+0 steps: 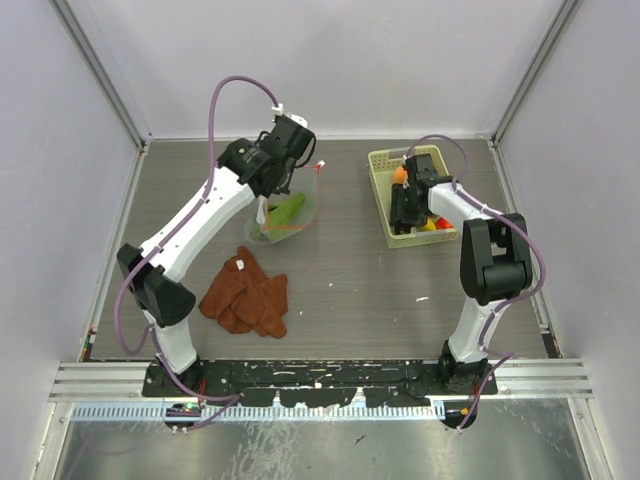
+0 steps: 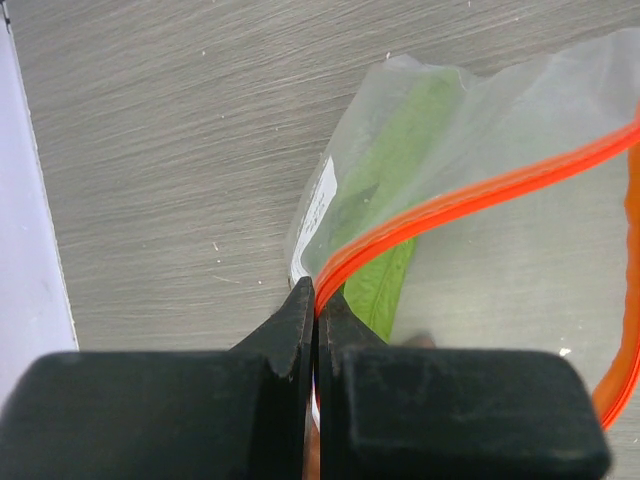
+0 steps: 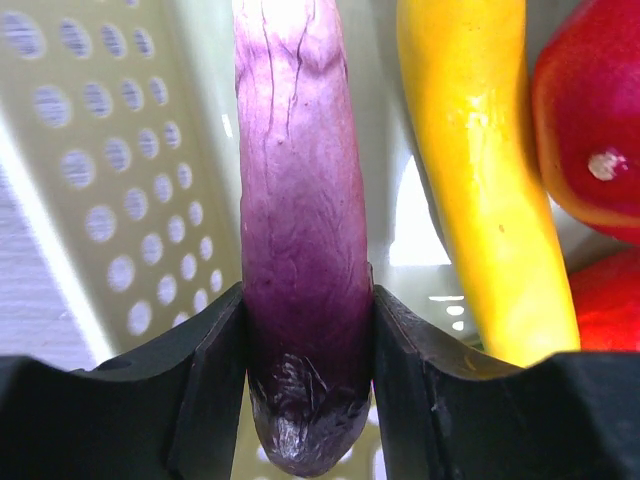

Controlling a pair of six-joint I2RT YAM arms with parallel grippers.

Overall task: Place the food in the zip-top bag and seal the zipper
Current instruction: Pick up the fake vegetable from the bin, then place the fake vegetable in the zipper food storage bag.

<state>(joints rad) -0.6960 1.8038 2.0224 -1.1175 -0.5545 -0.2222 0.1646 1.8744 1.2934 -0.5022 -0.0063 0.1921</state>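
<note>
Zipper (image 2: 480,195) in left hand (image 2: 318,296); one green piece (image 2: 390,185) bagged.

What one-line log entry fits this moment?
left gripper: shut on zipper | right gripper: shut on purple piece | leaves: in bag

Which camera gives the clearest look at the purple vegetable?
The right wrist view: the purple vegetable fills the frame, clamped in the right gripper over the basket. The top view hides it behind that gripper. The left wrist view misses it, showing only the bag and leaves.
</note>
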